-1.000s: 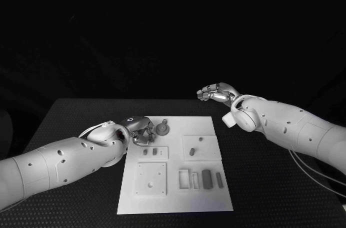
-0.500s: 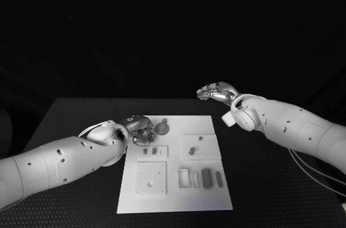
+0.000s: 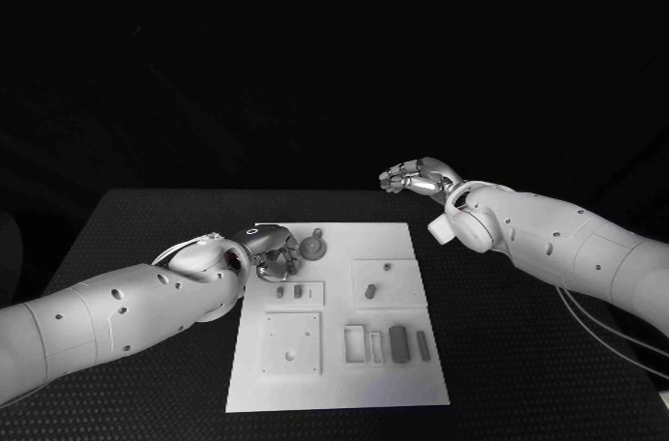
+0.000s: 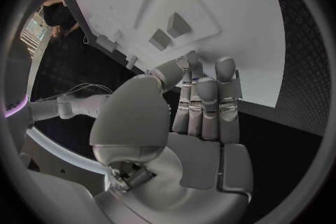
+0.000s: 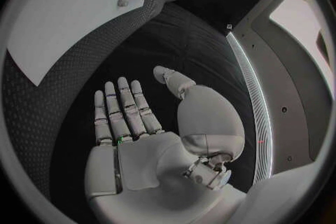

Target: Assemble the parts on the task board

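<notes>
**benchrat:** Parts first, nearest row: two or three small grey bars stand in slots on the task board, beside a square plate with holes. They look like stiff, light plastic, probably slick, so I'd pinch them across the narrow sides.

**servo_sam:** Agreed. Mid-board, a short peg and a smaller one sit in a recessed pad, and two tinier pegs in the next pad.

**benchrat:** Further back, the left hand hovers at the board's far left edge, fingers curled in, right next to a round keyhole-shaped piece. Can't tell if it's touching it.

**servo_sam:** Right hand is well off the board, past its far corner, spread flat, nothing in it.
</notes>
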Controlling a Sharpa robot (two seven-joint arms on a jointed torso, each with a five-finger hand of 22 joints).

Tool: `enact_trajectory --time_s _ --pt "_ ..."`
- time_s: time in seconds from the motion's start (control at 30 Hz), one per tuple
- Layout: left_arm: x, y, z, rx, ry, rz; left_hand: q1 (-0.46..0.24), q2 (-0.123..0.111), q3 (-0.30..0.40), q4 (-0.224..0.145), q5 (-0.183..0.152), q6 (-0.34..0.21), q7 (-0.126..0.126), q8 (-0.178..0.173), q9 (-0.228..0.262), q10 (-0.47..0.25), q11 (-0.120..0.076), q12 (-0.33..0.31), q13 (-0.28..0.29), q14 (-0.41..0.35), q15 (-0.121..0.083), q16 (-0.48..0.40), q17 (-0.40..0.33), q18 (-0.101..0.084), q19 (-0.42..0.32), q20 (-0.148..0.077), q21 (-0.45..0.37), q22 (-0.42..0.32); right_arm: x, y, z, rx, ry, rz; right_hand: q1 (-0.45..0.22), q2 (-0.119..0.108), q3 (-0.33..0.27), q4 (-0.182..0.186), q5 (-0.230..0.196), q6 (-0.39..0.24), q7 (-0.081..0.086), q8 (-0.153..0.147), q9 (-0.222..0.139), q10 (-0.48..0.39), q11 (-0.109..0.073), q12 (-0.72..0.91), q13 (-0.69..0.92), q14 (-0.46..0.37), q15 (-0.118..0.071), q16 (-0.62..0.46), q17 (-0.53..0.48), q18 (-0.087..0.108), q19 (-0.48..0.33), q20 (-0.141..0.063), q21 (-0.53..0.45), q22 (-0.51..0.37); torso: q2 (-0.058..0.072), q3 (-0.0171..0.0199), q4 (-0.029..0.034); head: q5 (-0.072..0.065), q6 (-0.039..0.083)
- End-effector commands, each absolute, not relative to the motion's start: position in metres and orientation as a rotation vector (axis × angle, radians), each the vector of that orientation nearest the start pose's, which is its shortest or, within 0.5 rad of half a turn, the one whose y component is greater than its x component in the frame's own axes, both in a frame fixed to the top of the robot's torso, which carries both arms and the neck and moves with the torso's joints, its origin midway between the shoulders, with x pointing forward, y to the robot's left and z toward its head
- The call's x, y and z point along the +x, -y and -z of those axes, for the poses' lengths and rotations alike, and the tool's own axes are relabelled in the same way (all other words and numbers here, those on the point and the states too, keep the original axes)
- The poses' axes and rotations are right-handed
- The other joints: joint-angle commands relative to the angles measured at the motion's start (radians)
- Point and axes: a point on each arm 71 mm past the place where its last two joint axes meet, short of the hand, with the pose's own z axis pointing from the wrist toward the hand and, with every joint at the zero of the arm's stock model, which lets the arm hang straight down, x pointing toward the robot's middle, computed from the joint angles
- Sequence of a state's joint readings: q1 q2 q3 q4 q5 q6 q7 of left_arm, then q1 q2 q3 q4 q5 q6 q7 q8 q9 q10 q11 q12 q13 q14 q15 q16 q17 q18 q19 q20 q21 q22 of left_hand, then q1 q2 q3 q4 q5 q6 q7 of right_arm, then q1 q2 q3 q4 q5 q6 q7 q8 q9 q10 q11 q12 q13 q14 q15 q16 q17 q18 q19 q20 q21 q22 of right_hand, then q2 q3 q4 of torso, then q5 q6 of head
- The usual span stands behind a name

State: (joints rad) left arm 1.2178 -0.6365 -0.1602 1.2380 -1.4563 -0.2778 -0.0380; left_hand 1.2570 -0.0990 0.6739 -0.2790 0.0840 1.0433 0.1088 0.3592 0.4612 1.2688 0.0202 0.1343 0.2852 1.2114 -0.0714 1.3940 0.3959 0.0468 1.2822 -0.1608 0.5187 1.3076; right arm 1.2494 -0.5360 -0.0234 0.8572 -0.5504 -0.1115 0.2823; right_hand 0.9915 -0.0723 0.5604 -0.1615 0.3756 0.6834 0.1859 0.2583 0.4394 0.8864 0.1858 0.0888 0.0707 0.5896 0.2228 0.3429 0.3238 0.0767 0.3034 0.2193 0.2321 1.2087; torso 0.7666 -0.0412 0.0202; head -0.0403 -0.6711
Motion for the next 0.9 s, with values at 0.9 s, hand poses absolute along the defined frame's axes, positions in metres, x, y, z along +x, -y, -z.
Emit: enact_trajectory --time_s 0.9 --pt "0.5208 -0.18 0.2388 0.228 -1.774 0.578 -0.007 -0.048 -0.017 -0.001 -0.004 -0.148 0.032 -0.074 -0.028 -0.069 0.059 -0.06 -0.006 -0.016 0.036 0.005 0.005 0.078 -0.011 0.025 -0.009 0.021 0.5946 0.239 0.1833 0.6 -1.604 -1.136 -0.005 0.004 -0.003 0.002 0.0 -0.005 0.012 0.006 -0.002 0.009 0.0 -0.004 -0.001 -0.004 0.007 -0.006 -0.002 -0.005 0.002 0.006 -0.007 0.002 0.0 0.0002 0.0 -0.003 0.002"
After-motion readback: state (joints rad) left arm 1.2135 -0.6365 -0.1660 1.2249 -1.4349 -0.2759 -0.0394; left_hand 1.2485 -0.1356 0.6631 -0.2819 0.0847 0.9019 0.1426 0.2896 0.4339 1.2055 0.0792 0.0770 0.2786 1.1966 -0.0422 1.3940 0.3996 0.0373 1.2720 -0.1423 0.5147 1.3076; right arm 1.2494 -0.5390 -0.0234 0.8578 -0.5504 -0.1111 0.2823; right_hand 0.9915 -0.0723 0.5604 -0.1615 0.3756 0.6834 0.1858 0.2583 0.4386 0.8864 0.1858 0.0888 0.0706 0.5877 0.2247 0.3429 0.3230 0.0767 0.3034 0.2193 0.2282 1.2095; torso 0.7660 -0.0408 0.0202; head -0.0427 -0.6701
